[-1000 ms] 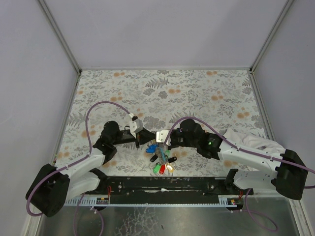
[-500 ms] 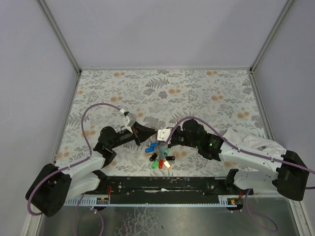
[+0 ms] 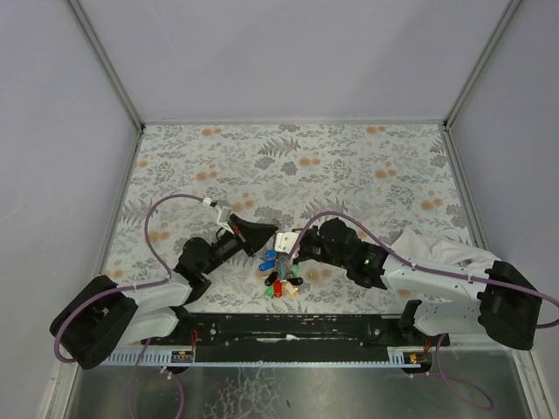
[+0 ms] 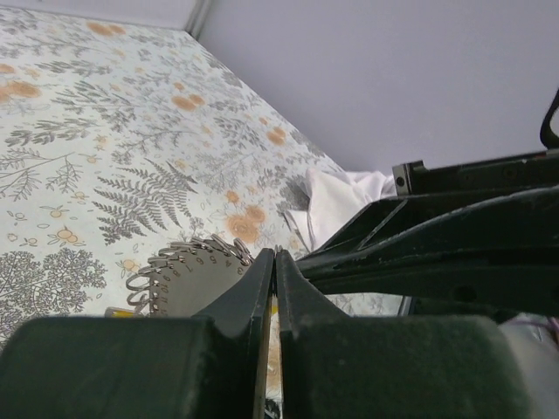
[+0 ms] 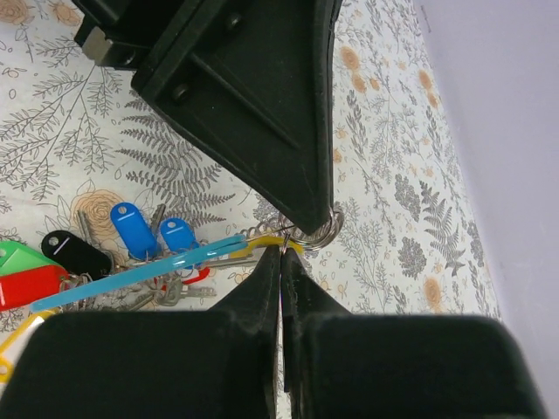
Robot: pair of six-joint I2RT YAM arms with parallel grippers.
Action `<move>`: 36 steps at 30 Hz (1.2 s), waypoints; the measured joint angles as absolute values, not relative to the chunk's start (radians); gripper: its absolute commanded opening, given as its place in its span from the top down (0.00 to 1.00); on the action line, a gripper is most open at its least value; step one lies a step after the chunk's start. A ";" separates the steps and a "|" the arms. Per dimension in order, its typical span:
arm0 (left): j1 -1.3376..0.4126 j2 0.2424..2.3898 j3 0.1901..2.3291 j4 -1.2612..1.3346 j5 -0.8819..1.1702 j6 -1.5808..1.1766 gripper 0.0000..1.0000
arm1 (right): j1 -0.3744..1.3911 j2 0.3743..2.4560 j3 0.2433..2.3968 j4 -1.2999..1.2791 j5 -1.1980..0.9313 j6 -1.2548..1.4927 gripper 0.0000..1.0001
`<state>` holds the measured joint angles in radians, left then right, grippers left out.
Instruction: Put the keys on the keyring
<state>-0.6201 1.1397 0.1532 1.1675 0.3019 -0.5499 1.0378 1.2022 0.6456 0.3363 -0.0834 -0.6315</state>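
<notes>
As keyring [image 5: 321,236] sits at both tips | right tool [image 5: 280,254] closed | left tool [image 4: 274,255] closed

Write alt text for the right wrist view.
The right hand, shut, meets the tip of the black left hand at a small silver metal keyring. At left, keys with blue, black, green and red plastic heads lie bunched along a light-blue strap on floral cloth.

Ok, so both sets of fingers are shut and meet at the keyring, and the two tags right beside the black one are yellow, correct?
Not quite. The two tags next to the black tag are blue tags, not yellow; the right wrist view shows this. The rest stands: the left fingers and the right fingers are shut and meet at the keyring.
</notes>
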 measured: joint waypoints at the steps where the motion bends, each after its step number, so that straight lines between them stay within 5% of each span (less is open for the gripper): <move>1: -0.638 1.140 0.151 1.173 0.266 -0.554 1.00 | 1.041 1.204 0.645 0.341 -0.075 -0.632 1.00; 11: -0.702 1.227 0.107 1.332 0.081 -0.624 0.99 | 1.059 1.222 0.643 0.366 -0.018 -0.632 1.00; 21: -0.688 1.153 0.059 1.371 0.111 -0.538 0.75 | 1.071 1.141 0.649 0.265 -0.005 -0.653 1.00; 28: -0.610 0.976 0.076 1.216 0.247 -0.366 0.60 | 1.072 1.147 0.683 0.174 -0.001 -0.677 1.00; 36: -0.572 0.946 0.185 0.979 0.517 -0.108 0.55 | 1.073 1.150 0.719 0.112 -0.002 -0.702 1.00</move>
